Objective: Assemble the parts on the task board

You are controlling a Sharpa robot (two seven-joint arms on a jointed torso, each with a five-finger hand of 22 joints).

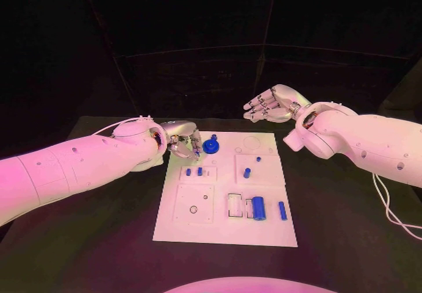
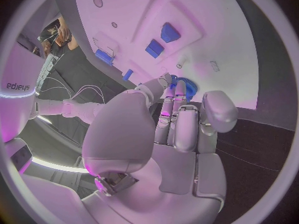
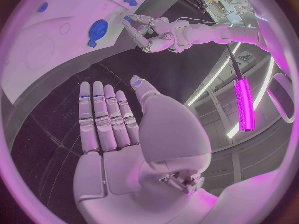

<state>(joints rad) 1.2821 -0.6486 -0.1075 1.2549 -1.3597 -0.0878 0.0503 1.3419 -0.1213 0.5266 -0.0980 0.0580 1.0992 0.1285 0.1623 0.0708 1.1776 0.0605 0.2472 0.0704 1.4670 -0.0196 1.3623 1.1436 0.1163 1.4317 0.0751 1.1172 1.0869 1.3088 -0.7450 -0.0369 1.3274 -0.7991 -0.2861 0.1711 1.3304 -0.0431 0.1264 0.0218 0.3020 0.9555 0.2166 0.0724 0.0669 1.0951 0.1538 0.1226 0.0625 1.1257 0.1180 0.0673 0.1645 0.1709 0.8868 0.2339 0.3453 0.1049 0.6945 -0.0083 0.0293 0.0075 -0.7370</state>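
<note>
Head view: left hand (image 1: 182, 141) fingertips at small blue peg (image 1: 212, 146), grasp unclear; right hand (image 1: 274, 104) empty, fingers apart.

Smooth matt white task board (image 1: 264, 227), matt black table (image 1: 352, 244)

Parts (image 1: 258, 208) on task board (image 1: 264, 235), mid-table (image 1: 352, 244).

You are looking at a robotics lab or demo bench: a black table (image 1: 352, 244) carries a white task board (image 1: 224, 235) with small blue parts (image 1: 282, 210) in its recesses, dark panels close in behind the table, and loose cables (image 2: 74, 92) trail beside it
</note>
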